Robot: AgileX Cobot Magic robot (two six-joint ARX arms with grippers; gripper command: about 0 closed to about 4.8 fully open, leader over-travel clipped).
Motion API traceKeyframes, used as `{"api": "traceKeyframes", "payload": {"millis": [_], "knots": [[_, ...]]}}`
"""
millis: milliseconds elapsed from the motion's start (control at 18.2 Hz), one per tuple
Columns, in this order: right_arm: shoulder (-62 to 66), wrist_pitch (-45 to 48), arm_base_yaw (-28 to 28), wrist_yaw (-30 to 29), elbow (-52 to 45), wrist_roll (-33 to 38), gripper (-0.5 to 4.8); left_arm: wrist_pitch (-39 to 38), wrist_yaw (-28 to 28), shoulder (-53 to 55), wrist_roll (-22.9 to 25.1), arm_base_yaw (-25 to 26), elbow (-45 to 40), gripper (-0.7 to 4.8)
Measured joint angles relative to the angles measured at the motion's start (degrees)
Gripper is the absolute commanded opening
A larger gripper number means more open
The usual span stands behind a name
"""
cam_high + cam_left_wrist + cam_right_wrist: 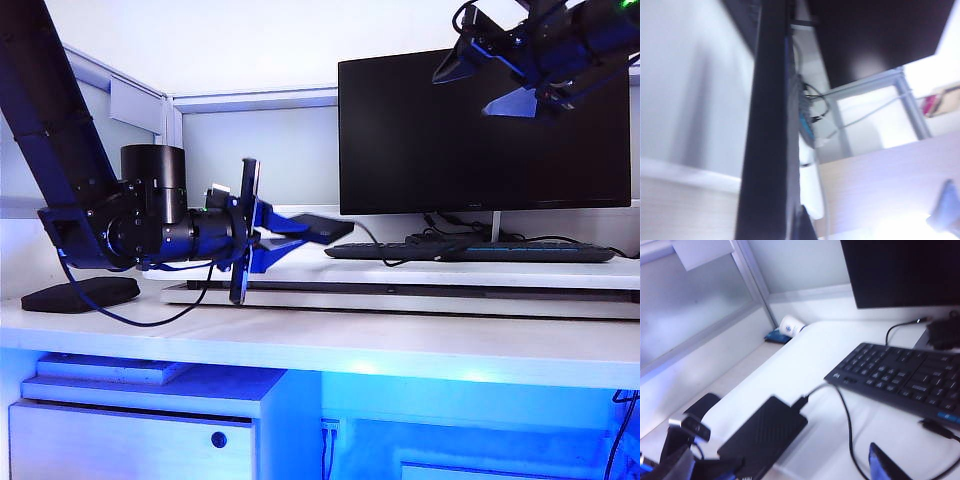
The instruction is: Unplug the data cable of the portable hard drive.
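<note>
**Left gripper clamps the drive; right gripper waits above the cable**

The drive (pixel 765 437) is held in the air above the raised white shelf of the counter (pixel 420 345), near the shelf's left end, with its plug end facing the keyboard (pixel 905 377); that leaves the cable (pixel 845 412) free to be drawn out sideways along the shelf; the cable's plug (pixel 799 403) is still seated in the drive's corner, and the cord loops over the shelf towards the keyboard's front edge.

The left gripper (pixel 290 232) reaches in level from the shelf's left end; its blue fingers (pixel 280 222) are closed almost fully on the drive's near end, one above and one below, a hold that looks meant to keep the drive steady when the plug is pulled; the left wrist view shows the drive's dark edge close up.

The right gripper (pixel 490 80) hangs high in front of the monitor (pixel 485 130), well apart from the cable; its jaws stand spread wide and hold nothing; it seems placed to come down on the plug next; the unplugging itself is not yet done.
</note>
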Motion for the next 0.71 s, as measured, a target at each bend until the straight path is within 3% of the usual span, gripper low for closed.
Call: {"api": "traceKeyframes", "payload": {"millis": [440,715], "knots": [[4.13,0.02,0.52,-1.68,4.42,4.04,4.49,17.46,9.18,-0.02,-6.47,0.00,0.26,-0.06],[6.99,-0.22,3.19,-2.34,9.68,4.74,4.49,19.04,14.88,-0.17,-7.85,-0.26,2.34,-0.06]]}}
